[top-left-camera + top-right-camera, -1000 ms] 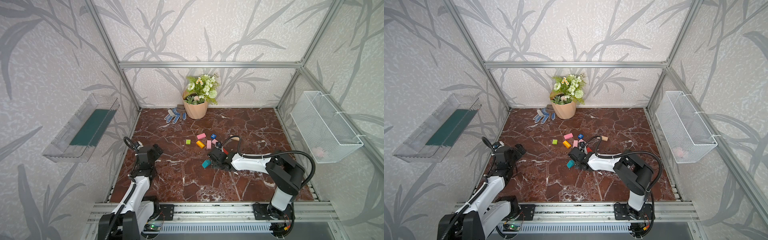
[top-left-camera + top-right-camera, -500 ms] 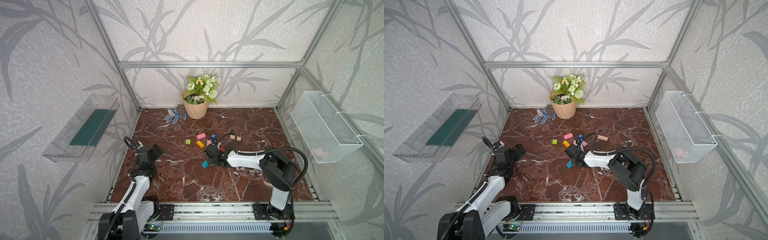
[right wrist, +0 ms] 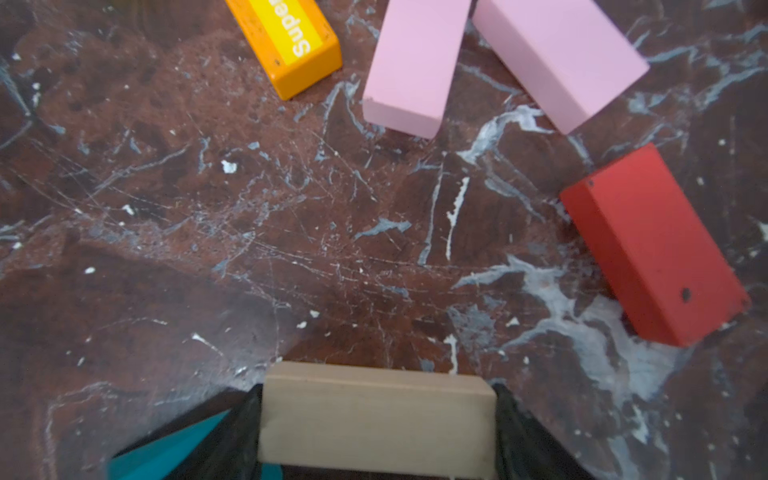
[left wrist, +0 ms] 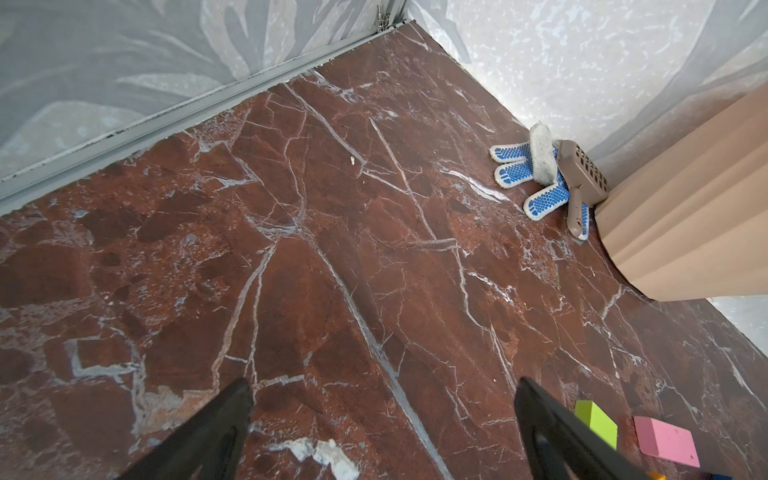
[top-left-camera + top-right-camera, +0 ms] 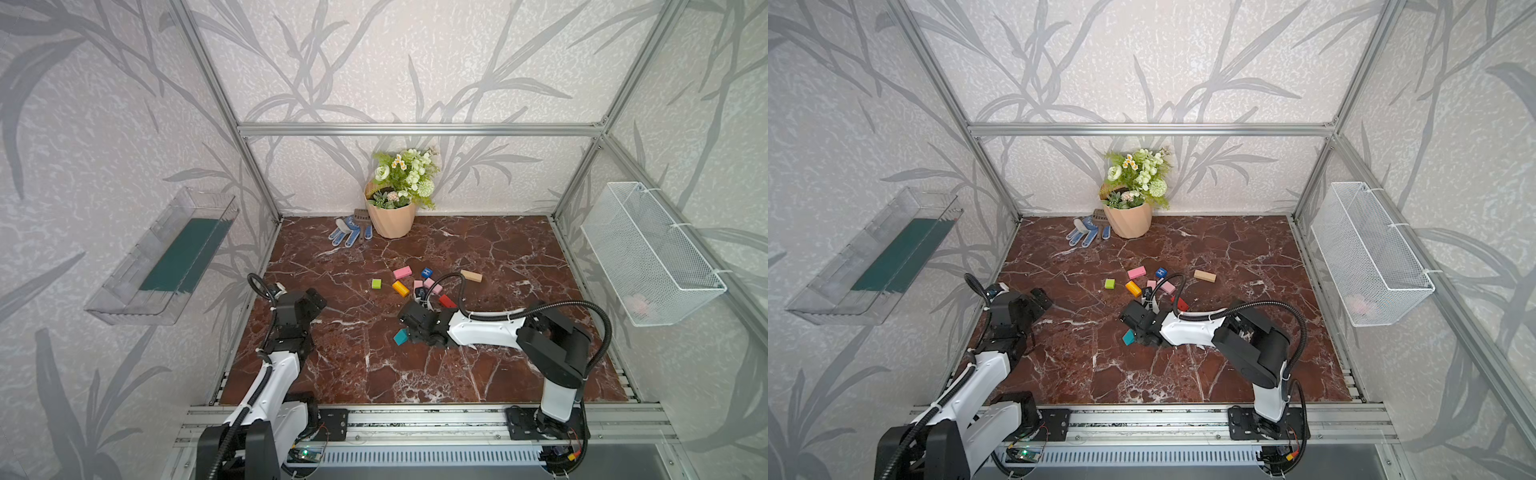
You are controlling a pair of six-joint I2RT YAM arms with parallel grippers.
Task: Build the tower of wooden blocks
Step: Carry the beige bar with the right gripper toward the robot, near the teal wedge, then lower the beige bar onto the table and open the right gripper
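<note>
Gripping one tan block (image 3: 376, 419); three pink blocks (image 5: 402, 272) loose.

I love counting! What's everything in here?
Pink oblong wood blocks: three, pink, middle.
Orange oblong wood block: one, orange, middle.
Green wood cube: one, green, leftmost.
Blue "H" wood cube: one, blue, middle.
Red oblong wood block: one, red, middle.
Tan oblong wood blocks: two, tan; floor, gripped.
Teal house-shaped wood piece: one, teal, nearest.
Beige flowerpot: one, beige, back wall.
Blue-white gloves: count unclear, blue-white, beside pot.
Clear plastic tray: one, clear, left wall.
White wire basket: one, white, right wall.
Left end effector: one, black, open.
Right end effector: one, black, gripping tan block.
</note>
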